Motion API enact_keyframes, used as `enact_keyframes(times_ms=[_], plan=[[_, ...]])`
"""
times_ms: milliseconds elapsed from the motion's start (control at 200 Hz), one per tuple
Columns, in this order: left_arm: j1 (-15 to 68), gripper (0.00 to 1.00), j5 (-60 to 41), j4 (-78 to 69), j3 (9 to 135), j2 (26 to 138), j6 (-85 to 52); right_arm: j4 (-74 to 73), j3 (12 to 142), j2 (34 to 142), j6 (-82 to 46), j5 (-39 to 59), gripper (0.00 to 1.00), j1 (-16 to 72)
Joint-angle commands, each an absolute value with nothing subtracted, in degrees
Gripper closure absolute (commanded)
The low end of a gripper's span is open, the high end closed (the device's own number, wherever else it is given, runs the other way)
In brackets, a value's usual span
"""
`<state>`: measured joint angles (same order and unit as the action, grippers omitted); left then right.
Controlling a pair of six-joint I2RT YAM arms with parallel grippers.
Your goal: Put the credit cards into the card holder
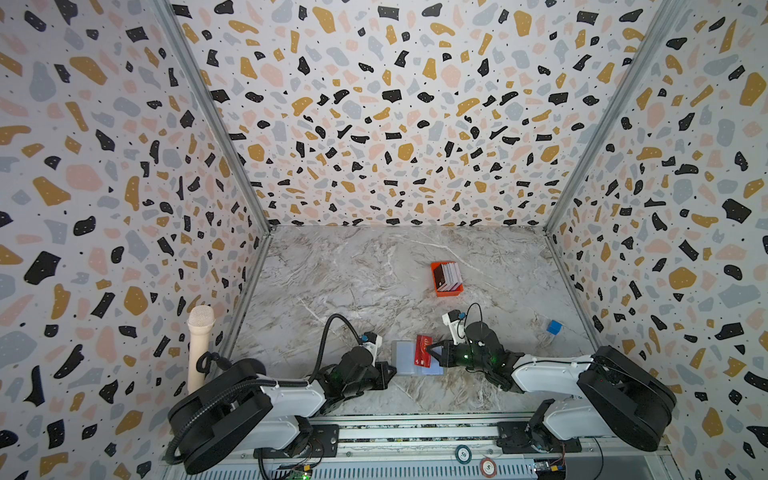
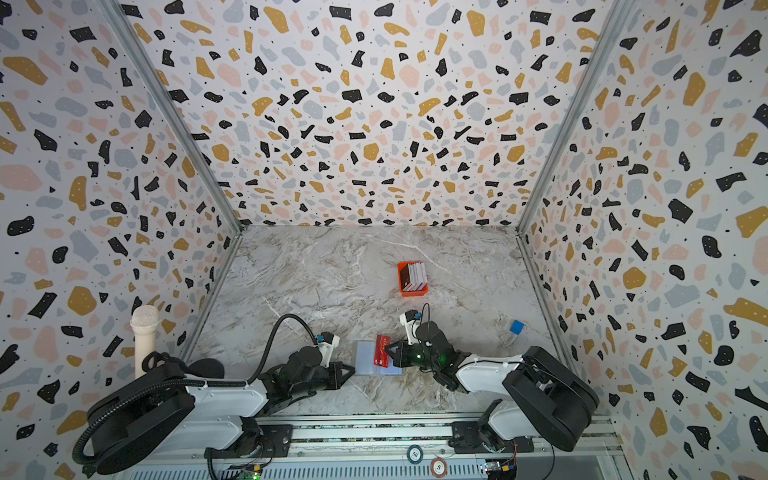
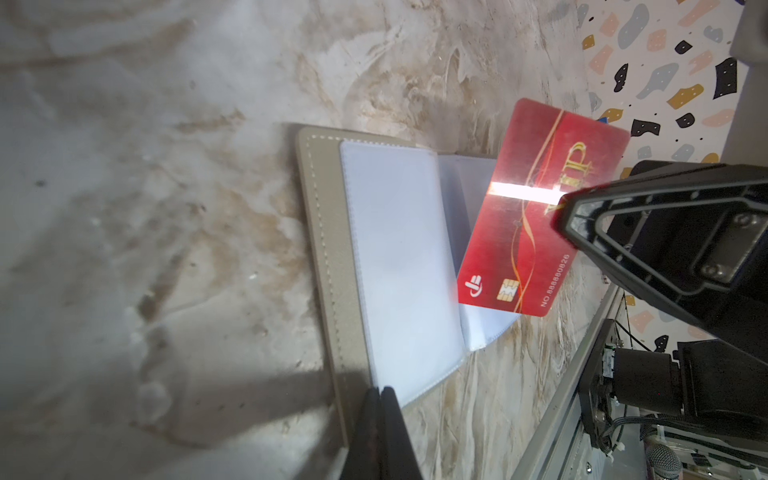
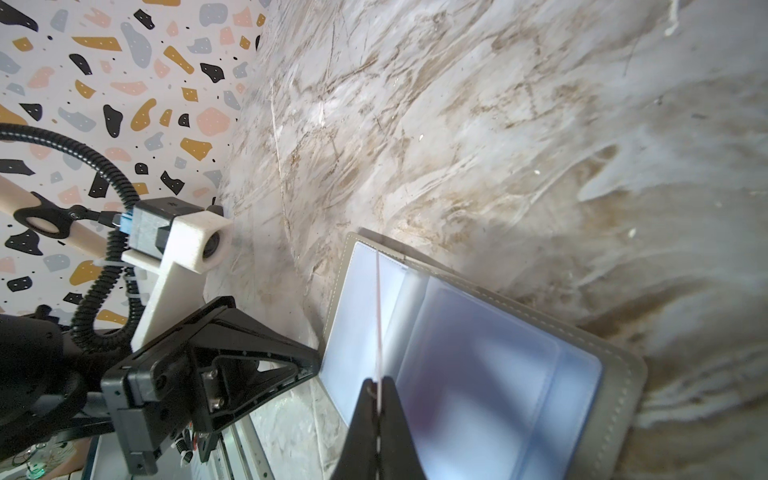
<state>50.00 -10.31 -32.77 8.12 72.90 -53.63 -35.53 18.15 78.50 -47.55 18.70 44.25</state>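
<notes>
Your right tool (image 1: 433,352) is clenched on one edge of the red card (image 3: 536,232), holding it tilted on edge over the open card holder (image 3: 328,249), its lower side close to the clear pockets; your left tool (image 3: 380,397) is clenched with nothing visible between its jaws, its tip touching the holder's near edge; the holder lies flat on the counter (image 1: 353,282) between both tools; the other cards (image 1: 449,276) stand in the orange tray (image 1: 448,292), well apart.

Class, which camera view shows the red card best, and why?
The left wrist view: the red card faces it, so VIP lettering, chip and number show. Both top views show only a small red rectangle. The right wrist view catches only its thin edge.
</notes>
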Motion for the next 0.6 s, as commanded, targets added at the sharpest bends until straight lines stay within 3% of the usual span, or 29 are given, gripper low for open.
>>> enact_keyframes(times_ms=[0,596], plan=[[50.3,1.00,-11.3,-35.3,7.7,73.6,-53.7,-37.3,18.2,79.3,-49.2,18.8,1.00,44.1],[50.5,1.00,-11.9,-35.8,6.2,73.7,-55.1,-47.1,13.6,80.4,-59.6,21.7,1.00,44.4]])
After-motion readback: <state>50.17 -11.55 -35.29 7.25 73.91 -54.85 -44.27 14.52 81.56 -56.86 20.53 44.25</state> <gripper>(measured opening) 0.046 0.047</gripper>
